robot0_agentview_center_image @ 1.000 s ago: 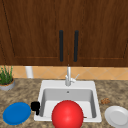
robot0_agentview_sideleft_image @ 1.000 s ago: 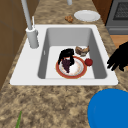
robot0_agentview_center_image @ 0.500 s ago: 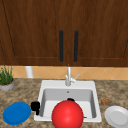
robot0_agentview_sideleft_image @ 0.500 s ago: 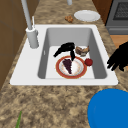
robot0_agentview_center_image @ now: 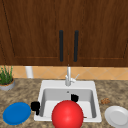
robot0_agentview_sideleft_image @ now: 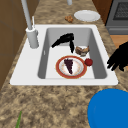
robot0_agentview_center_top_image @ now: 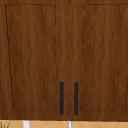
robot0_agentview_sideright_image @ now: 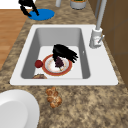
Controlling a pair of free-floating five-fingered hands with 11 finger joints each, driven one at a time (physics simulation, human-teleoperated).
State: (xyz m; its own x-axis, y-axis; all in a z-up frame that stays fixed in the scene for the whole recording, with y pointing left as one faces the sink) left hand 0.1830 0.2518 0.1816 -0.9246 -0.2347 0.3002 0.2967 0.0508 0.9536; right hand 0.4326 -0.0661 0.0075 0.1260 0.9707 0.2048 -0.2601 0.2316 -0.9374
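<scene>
My right hand (robot0_agentview_sideleft_image: 65, 39) hovers inside the white sink (robot0_agentview_sideleft_image: 30, 67), its straight fingers pointing down toward a red-rimmed plate (robot0_agentview_sideleft_image: 59, 71) that carries a bunch of dark purple grapes (robot0_agentview_sideleft_image: 68, 65). From the right side, that open hand (robot0_agentview_sideright_image: 63, 52) spreads just over the plate (robot0_agentview_sideright_image: 48, 67); the front view puts it (robot0_agentview_center_image: 74, 97) low in the basin. A small red apple (robot0_agentview_sideleft_image: 88, 62) and a brown pastry (robot0_agentview_sideleft_image: 82, 50) lie beside the plate. My left hand (robot0_agentview_center_image: 35, 106) hangs open by the sink's left rim, close to a blue plate (robot0_agentview_center_image: 16, 113).
A big red round shape (robot0_agentview_center_image: 67, 115) covers the sink's front. On the right counter sit a white plate (robot0_agentview_center_image: 117, 116) and a brown pastry (robot0_agentview_center_image: 105, 101). The faucet (robot0_agentview_center_image: 68, 76) stands behind the basin, a potted plant (robot0_agentview_center_image: 6, 80) at far left, and cabinet doors (robot0_agentview_center_top_image: 67, 62) above.
My right hand has drawn back from the plate, shifting upward in the left side view. The left hand and the dishes have stayed put.
</scene>
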